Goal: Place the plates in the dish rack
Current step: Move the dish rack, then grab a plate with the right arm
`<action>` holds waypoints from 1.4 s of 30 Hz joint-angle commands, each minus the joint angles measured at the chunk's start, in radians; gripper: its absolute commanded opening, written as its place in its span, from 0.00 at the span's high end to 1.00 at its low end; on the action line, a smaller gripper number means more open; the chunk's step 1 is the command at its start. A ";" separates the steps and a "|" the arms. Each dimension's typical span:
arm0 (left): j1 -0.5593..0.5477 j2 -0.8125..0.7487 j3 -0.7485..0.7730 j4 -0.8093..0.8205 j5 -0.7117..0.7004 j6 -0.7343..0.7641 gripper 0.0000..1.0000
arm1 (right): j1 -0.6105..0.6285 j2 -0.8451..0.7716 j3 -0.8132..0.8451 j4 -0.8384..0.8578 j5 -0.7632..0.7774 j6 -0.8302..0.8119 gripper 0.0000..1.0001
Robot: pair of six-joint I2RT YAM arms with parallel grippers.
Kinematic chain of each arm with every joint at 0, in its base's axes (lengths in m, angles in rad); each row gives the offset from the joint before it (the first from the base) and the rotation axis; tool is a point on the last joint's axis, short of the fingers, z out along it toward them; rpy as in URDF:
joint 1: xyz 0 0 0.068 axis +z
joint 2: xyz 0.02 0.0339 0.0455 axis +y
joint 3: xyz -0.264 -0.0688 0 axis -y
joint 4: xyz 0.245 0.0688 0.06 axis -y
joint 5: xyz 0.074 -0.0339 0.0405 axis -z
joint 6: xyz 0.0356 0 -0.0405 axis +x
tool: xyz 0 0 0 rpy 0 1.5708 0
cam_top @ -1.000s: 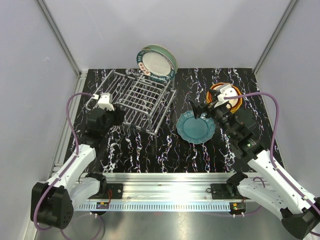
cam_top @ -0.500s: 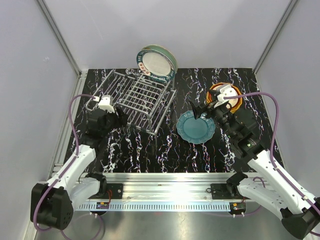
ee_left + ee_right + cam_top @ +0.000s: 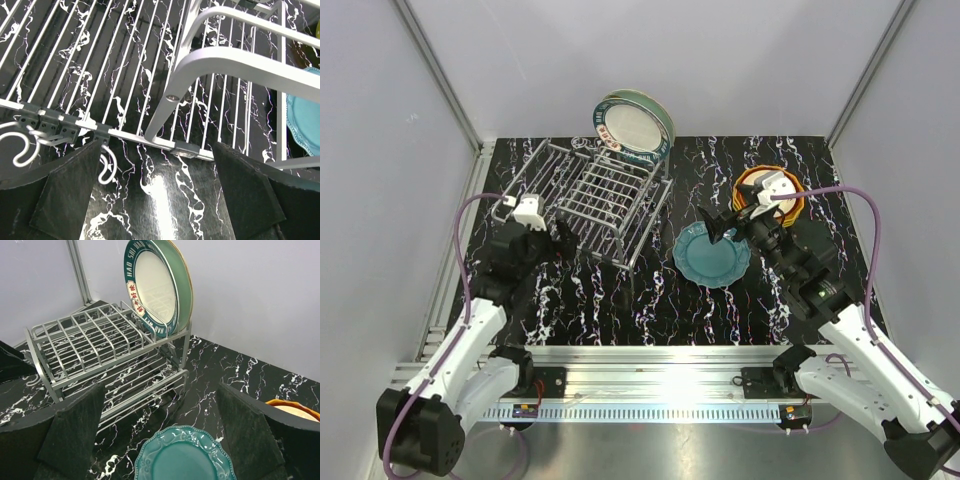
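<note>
Plates [image 3: 632, 125] are held on edge by the dish rack [image 3: 595, 200], upper centre; a teal plate [image 3: 711, 257], flat on the worktop [image 3: 720, 160] centre-right, is overhung by the spread, empty right pincer [image 3: 716, 225], seemingly for pickup; the left pincer [image 3: 558, 238] is likewise spread.

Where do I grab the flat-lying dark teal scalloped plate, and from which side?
On the dark teal scalloped plate, I'd pinch the rim at its right edge, nearest the right gripper, coming down steeply, one jaw inside, one outside. It lies flat, face up, so only the rim offers a hold.
</note>
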 commanded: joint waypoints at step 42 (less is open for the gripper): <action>-0.037 -0.267 0.173 -0.183 -0.400 0.149 0.01 | -0.457 0.222 -0.347 -0.224 -0.060 1.016 0.00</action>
